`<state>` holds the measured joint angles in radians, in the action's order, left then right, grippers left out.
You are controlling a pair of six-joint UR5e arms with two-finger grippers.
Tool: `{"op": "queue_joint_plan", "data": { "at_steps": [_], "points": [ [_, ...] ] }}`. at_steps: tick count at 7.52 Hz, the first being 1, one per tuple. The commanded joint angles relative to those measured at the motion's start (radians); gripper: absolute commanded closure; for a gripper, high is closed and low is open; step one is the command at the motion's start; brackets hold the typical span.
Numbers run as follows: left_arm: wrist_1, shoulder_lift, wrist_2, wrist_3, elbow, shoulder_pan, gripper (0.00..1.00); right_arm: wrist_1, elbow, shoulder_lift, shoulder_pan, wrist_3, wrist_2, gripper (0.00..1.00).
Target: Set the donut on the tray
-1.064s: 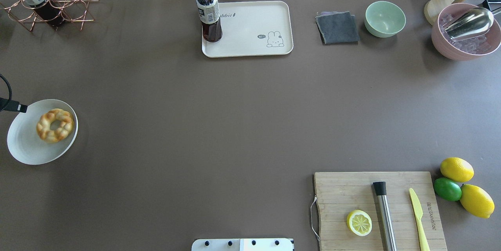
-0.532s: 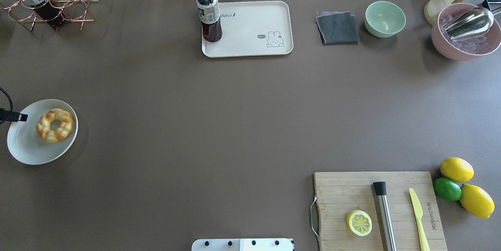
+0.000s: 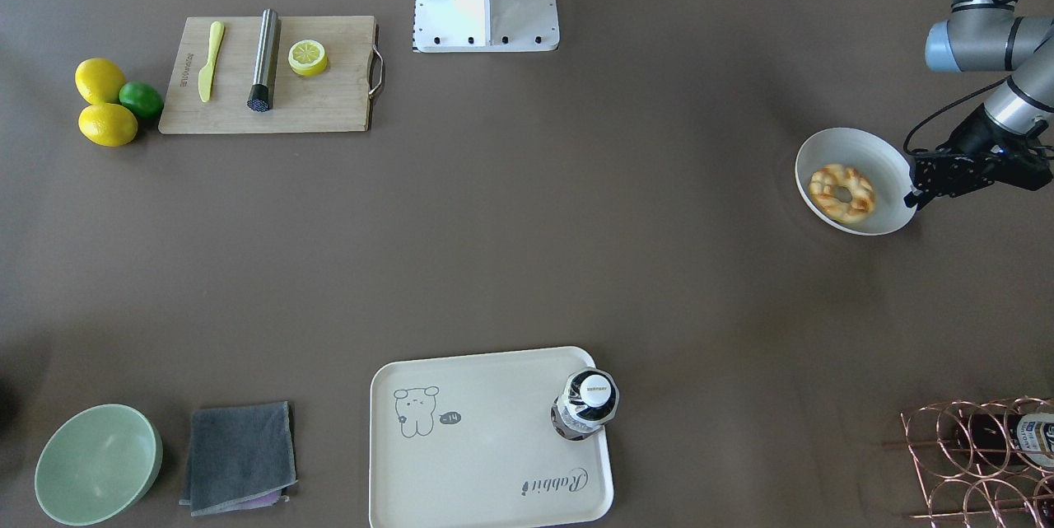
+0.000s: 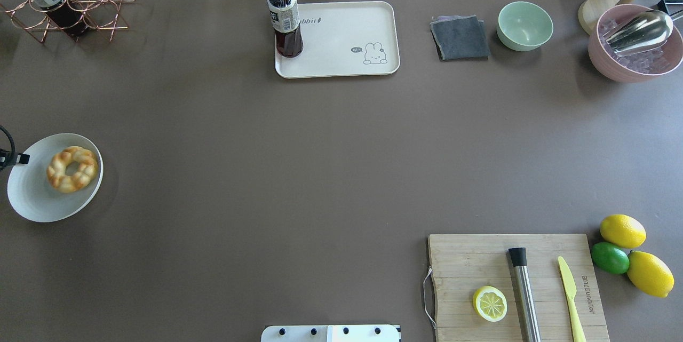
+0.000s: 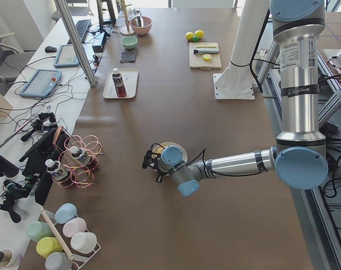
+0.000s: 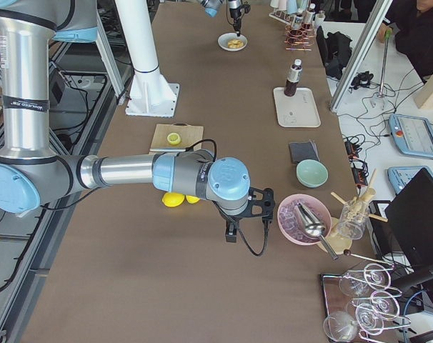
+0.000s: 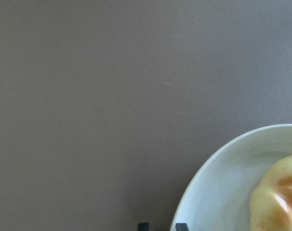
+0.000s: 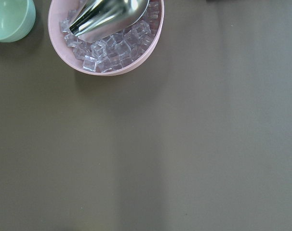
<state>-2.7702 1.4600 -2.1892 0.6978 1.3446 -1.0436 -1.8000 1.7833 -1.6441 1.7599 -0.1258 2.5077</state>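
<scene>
Donut [image 3: 841, 193] lies on a white plate [image 3: 885, 151] at the robot's left end of the tabletop [image 3: 527, 264]. It sits on the plate's half toward the middle of the table and is well apart from the tray [image 3: 486, 446] at the far edge. None of the task is done yet, and the step in hand is the grasp.

The left hand [image 3: 911, 198] sits low at the plate's outer rim, on the side away from the donut. In the wrist view its fingertips [image 7: 181, 227] stand close together right at that rim. They are cropped by the picture's edge, so I cannot tell whether they pinch the plate or merely hang beside it. The right hand [image 6: 232, 233] hovers far off by a pink bowl of ice [image 6: 283, 223], and it is wide open.

To grasp well, I judge the left hand should get free of the rim and rise, since a nudge there would slide plate and donut together. It should then spread its fingers, centre over the ring and come straight down, with one finger in the hole and the other outside. The squeeze should be gentle, because the pastry looks soft and the shallow plate may skate.

The bottle [image 3: 586, 406] stands upright by the tray's edge on the donut's side. The carry should therefore travel high and end on the bare middle, toward the rabbit drawing [image 3: 416, 411].
</scene>
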Motion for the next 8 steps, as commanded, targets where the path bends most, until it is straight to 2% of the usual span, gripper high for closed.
{"op": "queue_joint_plan", "data": {
  "at_steps": [1, 2, 4, 5, 6, 8],
  "points": [
    [-0.011, 0.000, -0.009, 0.035, 0.014, 0.000, 1.00, 0.011, 0.005, 0.013, -0.046, 0.000, 0.064, 0.00],
    [-0.002, 0.002, -0.012, 0.035, 0.031, -0.001, 1.00, 0.033, 0.005, 0.027, -0.071, 0.027, 0.112, 0.00],
    [0.012, 0.016, -0.142, 0.039, 0.031, -0.013, 1.00, 0.112, 0.001, 0.084, -0.137, 0.157, 0.122, 0.00],
    [0.030, 0.031, -0.171, 0.039, 0.031, -0.038, 1.00, 0.119, 0.007, 0.120, -0.169, 0.217, 0.122, 0.00],
    [0.090, 0.049, -0.194, 0.037, 0.057, -0.059, 1.00, 0.132, 0.007, 0.153, -0.201, 0.265, 0.120, 0.00],
    [0.247, 0.056, -0.262, 0.037, 0.181, -0.116, 1.00, 0.197, 0.004, 0.241, -0.320, 0.450, 0.109, 0.00]
  ]
}}
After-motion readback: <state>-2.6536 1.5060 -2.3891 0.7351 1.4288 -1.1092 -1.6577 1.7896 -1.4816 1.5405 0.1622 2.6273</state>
